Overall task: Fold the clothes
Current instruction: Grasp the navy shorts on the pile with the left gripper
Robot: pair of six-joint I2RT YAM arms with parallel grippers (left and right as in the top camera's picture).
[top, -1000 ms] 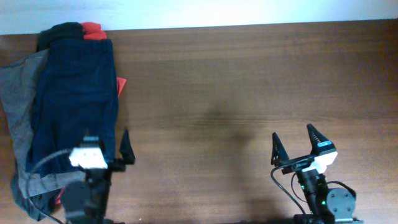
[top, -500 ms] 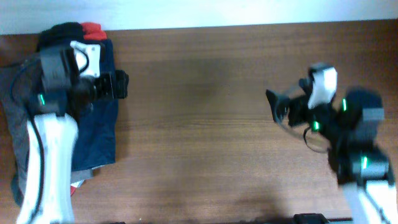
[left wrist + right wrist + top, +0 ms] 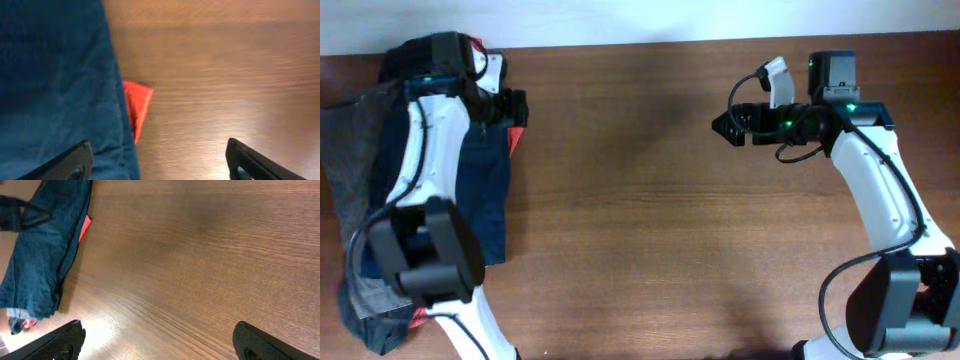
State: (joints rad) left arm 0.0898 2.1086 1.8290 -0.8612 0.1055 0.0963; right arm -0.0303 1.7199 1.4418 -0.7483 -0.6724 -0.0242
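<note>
Brown wood-grain tabletop (image 3: 650, 200): the largest item, seen filling the overhead view and bare across its middle and right. Clothes, one heap: laid along the left edge of the tabletop, running from the far side to the near side. Navy-blue shorts (image 3: 485, 205): placed uppermost in the heap, stretched lengthwise, with their right edge lying on the bare wood; the same edge is seen at the left of the left wrist view (image 3: 55, 75) and at the far left of the right wrist view (image 3: 42, 255). Grey garment (image 3: 350, 150): spread beneath the shorts and exposed along their left side. Black garment (image 3: 398, 65): bunched at the far end of the heap, partly covered by the left arm. Red-orange garment (image 3: 517, 138): mostly hidden, with a small pointed corner shown poking out from under the right edge of the shorts (image 3: 136, 102); a further scrap of red is seen at the near end of the heap. Left hand (image 3: 517, 108): held above the far right edge of the shorts, fingers spread wide (image 3: 160, 160), nothing gripped, the red corner framed between them. Right hand (image 3: 725, 125): held over bare wood at the far right, well apart from the heap, pointed towards it, fingers spread wide (image 3: 160, 342), nothing gripped.
</note>
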